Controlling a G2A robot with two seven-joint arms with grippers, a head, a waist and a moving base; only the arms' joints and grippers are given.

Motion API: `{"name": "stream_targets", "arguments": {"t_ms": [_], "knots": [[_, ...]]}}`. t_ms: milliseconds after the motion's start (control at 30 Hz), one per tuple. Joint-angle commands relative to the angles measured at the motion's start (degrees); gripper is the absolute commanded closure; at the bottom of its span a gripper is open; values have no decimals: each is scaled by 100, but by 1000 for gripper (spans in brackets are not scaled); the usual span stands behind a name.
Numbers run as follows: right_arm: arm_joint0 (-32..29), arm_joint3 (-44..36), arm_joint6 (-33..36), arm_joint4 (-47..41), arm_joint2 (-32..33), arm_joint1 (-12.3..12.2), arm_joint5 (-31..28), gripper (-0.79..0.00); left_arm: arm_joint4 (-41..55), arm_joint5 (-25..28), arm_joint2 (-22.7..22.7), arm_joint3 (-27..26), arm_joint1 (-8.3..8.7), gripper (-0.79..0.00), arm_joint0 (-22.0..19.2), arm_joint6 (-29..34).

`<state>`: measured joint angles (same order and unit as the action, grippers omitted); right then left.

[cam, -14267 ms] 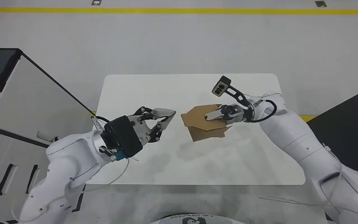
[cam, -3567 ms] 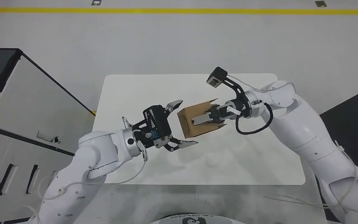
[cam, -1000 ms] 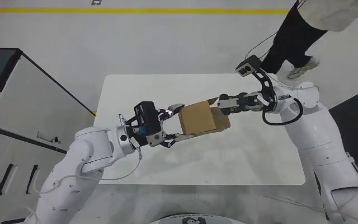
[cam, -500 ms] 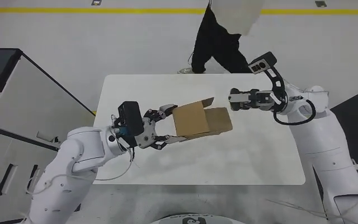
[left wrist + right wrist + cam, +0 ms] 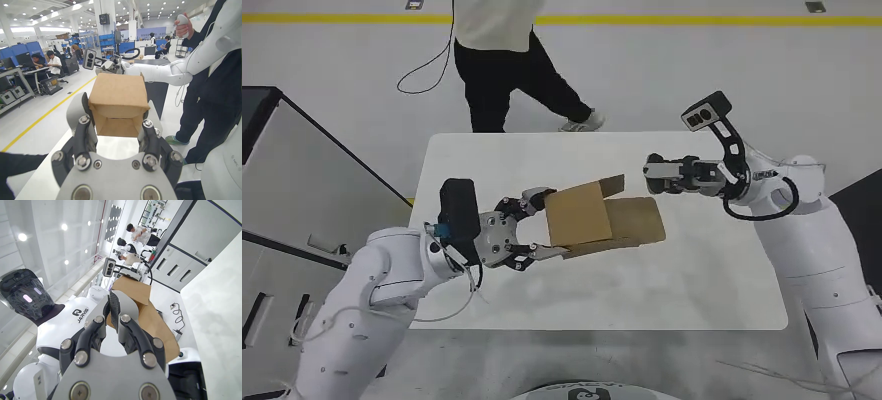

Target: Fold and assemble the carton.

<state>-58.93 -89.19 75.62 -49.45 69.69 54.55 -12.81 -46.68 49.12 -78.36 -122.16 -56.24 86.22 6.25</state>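
Observation:
The brown carton (image 5: 587, 212) hangs above the white table (image 5: 642, 290), opened into a box shape with loose flaps (image 5: 637, 222) trailing toward the right arm. My left gripper (image 5: 550, 222) is shut on the carton's near open end. In the left wrist view its fingers (image 5: 80, 111) press both side walls of the carton (image 5: 118, 91). My right gripper (image 5: 650, 172) hovers just past the carton's far flap, shut with nothing in it. In the right wrist view its pads (image 5: 113, 306) meet, and the carton (image 5: 153, 323) lies beyond them, apart.
A grey cabinet (image 5: 302, 170) stands beside the table's left edge. Bare tabletop spreads in front of and under the carton. A yellow floor line (image 5: 642, 19) runs along the far side.
My left gripper closed on the carton's end and held it. My right gripper let go of the carton, pulled back to the right and shut.

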Motion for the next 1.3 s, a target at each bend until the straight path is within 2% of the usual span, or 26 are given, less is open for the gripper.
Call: {"name": "stream_targets", "arguments": {"t_ms": [0,167,300,533,867,1267], "knots": [[13,-2,-22,26,-10,4,6,0,13,25,1,22,-2,0,-21,-24],[13,-2,-22,26,-10,4,6,0,-28,38,-9,22,-3,0,-45,-41],[-37,-135,-286,162,-51,22,97,0,-35,-70,37,-16,-13,0,-31,-33],[173,-39,-480,343,-171,83,183,0,-64,-15,44,-1,-15,0,-58,-28],[405,69,2,412,-485,167,282,0,-119,-59,14,-24,-17,0,-33,-11],[523,93,174,502,-733,256,324,0,-148,-33,75,-40,-23,0,-71,35]]}}
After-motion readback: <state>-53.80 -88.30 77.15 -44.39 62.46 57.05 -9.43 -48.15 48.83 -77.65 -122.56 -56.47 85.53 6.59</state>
